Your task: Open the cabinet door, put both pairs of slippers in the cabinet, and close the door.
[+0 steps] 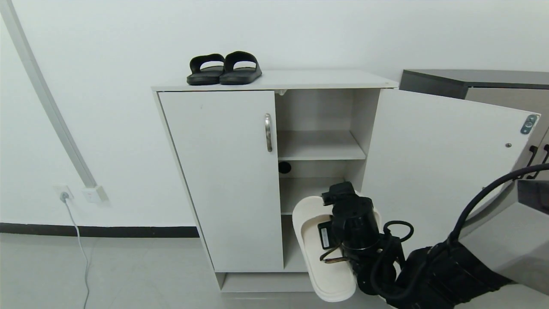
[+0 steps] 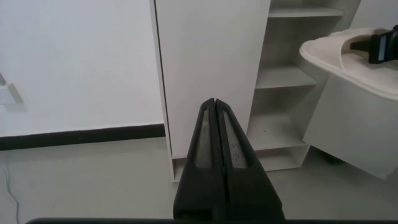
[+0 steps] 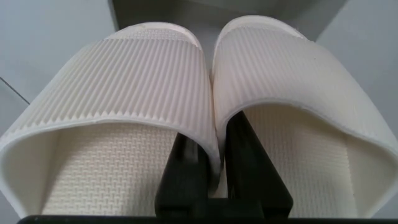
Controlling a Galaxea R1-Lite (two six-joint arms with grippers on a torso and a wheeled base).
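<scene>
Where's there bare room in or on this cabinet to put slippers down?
The upper shelf is bare, as is the visible left part of the middle shelf. The cabinet top is free right of the black slippers. The lower opening is crowded by the held white slippers.

Cabinet top (image 1: 321,79) — black slippers (image 1: 224,68), side by side

The white two-door cabinet (image 1: 317,80) stands against the wall, its left door (image 1: 223,180) closed and its right door (image 1: 437,163) swung wide, baring the shelves (image 1: 319,148) inside. A pair of black slide slippers (image 1: 224,68) sits side by side at the left end of the cabinet's top. A pair of cream-white ribbed slippers (image 1: 311,240) hangs before the open lower compartment, their inner edges pinched together between the right gripper's (image 3: 214,146) fingers.
</scene>
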